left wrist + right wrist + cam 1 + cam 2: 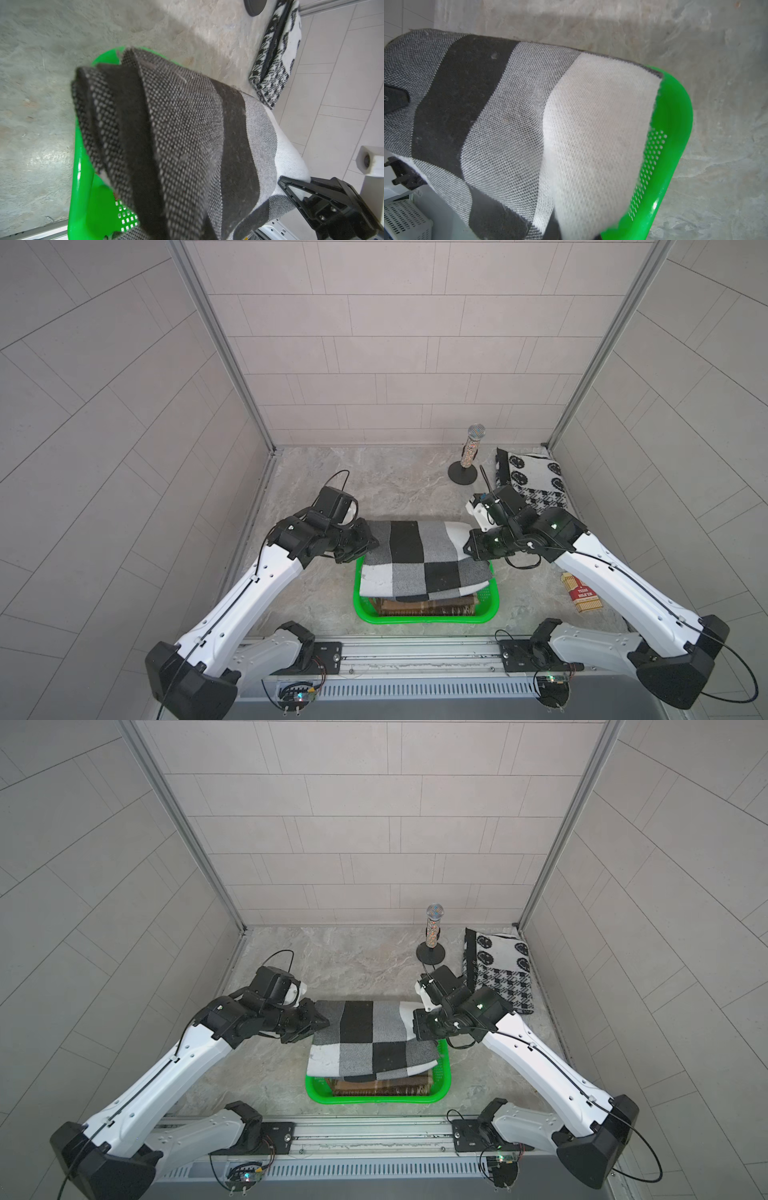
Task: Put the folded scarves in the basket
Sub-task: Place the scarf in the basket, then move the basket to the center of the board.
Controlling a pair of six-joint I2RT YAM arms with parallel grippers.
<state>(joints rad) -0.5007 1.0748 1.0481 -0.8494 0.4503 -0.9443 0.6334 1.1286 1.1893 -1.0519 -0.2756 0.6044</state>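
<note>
Above perforated basket (360, 612), checked knit scarf (415, 560)

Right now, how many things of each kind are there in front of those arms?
Scarves: 3 (grey-checked scarf, brown plaid scarf, black-and-white patterned scarf)
Green basket: 1
Glitter microphone: 1
Red card box: 1
Total: 6

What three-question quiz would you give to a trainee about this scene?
1. True or false: the folded grey, black and white checked knitted scarf is held well to the side of the bright green perforated plastic basket, not over it.
2. What already lies in the basket? A) a folded brown plaid cloth B) a blue towel C) nothing
3. Which tools grip the scarf?
Key: 1 false, it hangs over the basket. 2 A. 3 Both: the left tool and the right tool, shut on its ends.
</note>
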